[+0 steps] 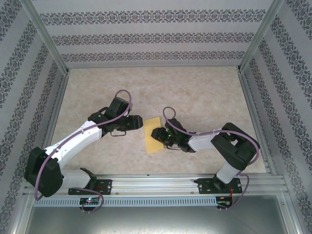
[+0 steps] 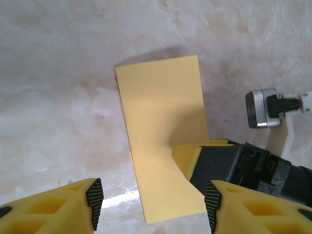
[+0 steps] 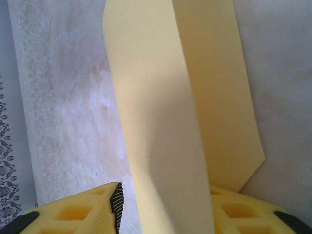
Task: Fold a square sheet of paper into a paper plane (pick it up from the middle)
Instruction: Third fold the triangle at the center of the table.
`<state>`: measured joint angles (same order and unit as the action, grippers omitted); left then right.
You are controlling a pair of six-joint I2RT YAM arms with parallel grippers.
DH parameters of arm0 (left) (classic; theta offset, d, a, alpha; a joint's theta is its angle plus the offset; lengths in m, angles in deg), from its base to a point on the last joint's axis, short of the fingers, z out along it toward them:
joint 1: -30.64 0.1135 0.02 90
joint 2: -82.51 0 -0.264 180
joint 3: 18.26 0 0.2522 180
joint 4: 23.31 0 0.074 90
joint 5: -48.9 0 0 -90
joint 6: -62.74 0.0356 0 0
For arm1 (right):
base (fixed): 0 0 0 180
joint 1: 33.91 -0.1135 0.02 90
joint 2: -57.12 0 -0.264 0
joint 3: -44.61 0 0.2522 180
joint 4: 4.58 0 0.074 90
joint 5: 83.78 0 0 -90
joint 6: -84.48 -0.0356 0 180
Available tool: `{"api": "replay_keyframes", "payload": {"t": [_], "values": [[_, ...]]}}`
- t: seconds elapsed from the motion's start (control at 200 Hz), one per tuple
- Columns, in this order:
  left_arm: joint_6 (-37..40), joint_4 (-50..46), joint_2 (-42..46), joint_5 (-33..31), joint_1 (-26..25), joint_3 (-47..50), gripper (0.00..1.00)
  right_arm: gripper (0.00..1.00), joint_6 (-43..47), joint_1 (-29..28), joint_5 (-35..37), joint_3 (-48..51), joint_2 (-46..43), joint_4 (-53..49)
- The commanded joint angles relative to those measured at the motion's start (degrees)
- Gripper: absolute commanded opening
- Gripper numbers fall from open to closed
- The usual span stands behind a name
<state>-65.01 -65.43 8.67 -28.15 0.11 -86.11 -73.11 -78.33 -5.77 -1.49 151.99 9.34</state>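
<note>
The square sheet of paper (image 1: 152, 135) is yellow and lies mid-table, bent along a lengthwise fold between the two grippers. In the left wrist view a yellow finger (image 2: 187, 156) of the right gripper reaches over the sheet. My left gripper (image 1: 140, 124) stands open at the sheet's left edge; its pads (image 2: 95, 202) are wide apart and off the paper. My right gripper (image 1: 157, 134) is open, and a raised flap of the sheet (image 3: 161, 122) passes between its fingers. Its left pad (image 3: 117, 200) is clear of the paper, and its other pad is hidden. The paper plane is not finished yet.
The tabletop (image 1: 204, 97) is pale marble, closed in by patterned walls and aluminium posts (image 1: 48, 39). A metal rail (image 1: 161, 187) with both arm bases runs along the near edge. The right wrist's camera block (image 2: 263, 108) sits just right of the sheet.
</note>
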Motion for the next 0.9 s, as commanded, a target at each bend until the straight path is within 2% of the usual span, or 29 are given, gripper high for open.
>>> {"api": "replay_keyframes", "payload": {"t": [0.0, 0.619, 0.894], "values": [[-0.60, 2.12, 0.28, -3.74, 0.22, 0.48, 0.60, 0.44, -0.68, -0.97, 0.65, 0.16, 0.42, -0.27], [1.26, 1.92, 7.56, -7.01, 0.85, 4.38, 0.63, 0.44, -3.35, -4.66, 5.89, 0.89, -1.97, -0.03], [0.28, 2.46, 8.58, -8.25, 1.17, 5.51, 0.64, 0.45, -3.20, -4.75, 5.05, -0.01, -0.83, -0.14]]}}
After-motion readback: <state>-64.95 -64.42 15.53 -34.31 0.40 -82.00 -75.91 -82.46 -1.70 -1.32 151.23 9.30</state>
